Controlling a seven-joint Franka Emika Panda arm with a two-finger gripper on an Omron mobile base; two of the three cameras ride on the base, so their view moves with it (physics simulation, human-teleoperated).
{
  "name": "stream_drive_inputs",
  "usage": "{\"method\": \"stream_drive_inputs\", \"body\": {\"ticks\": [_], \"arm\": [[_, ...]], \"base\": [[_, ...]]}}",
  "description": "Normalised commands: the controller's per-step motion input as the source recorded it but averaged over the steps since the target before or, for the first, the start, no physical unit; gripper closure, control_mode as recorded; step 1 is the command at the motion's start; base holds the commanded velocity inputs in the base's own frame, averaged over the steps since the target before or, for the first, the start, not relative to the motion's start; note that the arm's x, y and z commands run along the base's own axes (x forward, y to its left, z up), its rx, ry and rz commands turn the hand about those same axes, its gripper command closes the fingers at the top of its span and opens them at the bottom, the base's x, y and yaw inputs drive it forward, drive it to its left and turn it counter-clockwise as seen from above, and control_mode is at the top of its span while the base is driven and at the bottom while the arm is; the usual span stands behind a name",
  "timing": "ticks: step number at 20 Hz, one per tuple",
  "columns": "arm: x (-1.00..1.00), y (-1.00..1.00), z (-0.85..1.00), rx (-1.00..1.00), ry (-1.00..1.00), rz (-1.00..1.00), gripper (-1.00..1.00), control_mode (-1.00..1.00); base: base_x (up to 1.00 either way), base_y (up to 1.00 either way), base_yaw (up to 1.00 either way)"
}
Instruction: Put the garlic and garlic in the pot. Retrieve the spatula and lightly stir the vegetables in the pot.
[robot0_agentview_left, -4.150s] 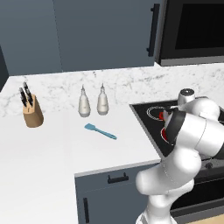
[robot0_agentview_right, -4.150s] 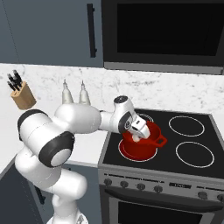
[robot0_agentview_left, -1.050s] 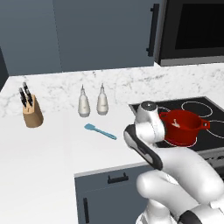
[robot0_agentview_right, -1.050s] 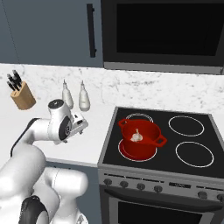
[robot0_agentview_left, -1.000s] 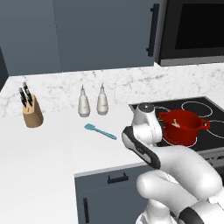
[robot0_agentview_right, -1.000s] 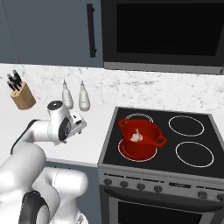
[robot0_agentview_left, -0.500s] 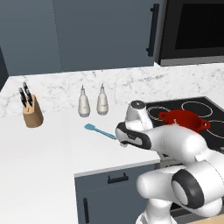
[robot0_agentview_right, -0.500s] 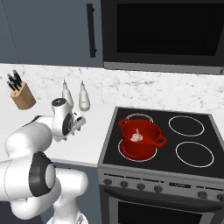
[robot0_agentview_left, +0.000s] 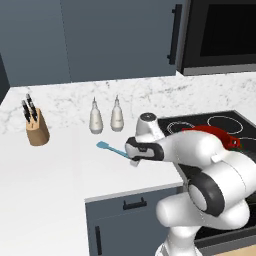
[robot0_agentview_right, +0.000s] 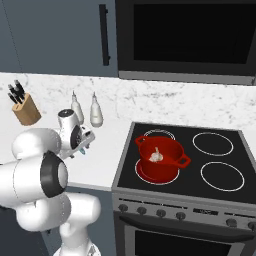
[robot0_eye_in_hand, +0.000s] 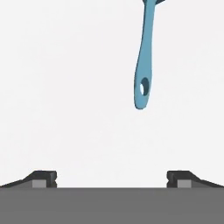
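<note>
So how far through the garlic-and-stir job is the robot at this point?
Done, at least partly: garlic lies in the red pot on the stove, though I cannot tell whether it is one bulb or two. In hand: the gripper is open over the white counter, near the handle end of the blue spatula, which lies ungrasped. Left: pick up the spatula, carry it to the pot and stir.

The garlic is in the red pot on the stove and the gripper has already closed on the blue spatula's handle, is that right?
Not quite. The garlic is in the red pot on the stove, but the gripper has not closed on the blue spatula. The hand view shows its jaws wide open over the counter, with the handle's end lying ahead of the fingertips, untouched.
</note>
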Motion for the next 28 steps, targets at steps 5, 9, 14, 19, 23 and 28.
{"method": "stream_drive_inputs", "body": {"ticks": [5,9,14,19,23,28], "arm": [[0.46,0.23,-0.2,0.0,0.08,0.0,-1.0,-1.0],[0.44,0.14,-0.2,0.0,0.08,0.0,-1.0,-1.0],[0.39,0.03,-0.29,0.0,0.06,0.0,-1.0,-1.0],[0.45,0.11,-0.29,0.0,0.1,0.0,-1.0,-1.0],[0.29,0.12,-0.29,0.0,0.02,0.0,-1.0,-1.0],[0.1,0.02,-0.29,0.0,0.0,0.0,-1.0,-1.0]], "base": [[0.0,0.0,0.0],[0.0,0.0,0.0],[0.0,0.0,0.0],[0.0,0.0,0.0],[0.0,0.0,0.0],[0.0,0.0,0.0]]}}
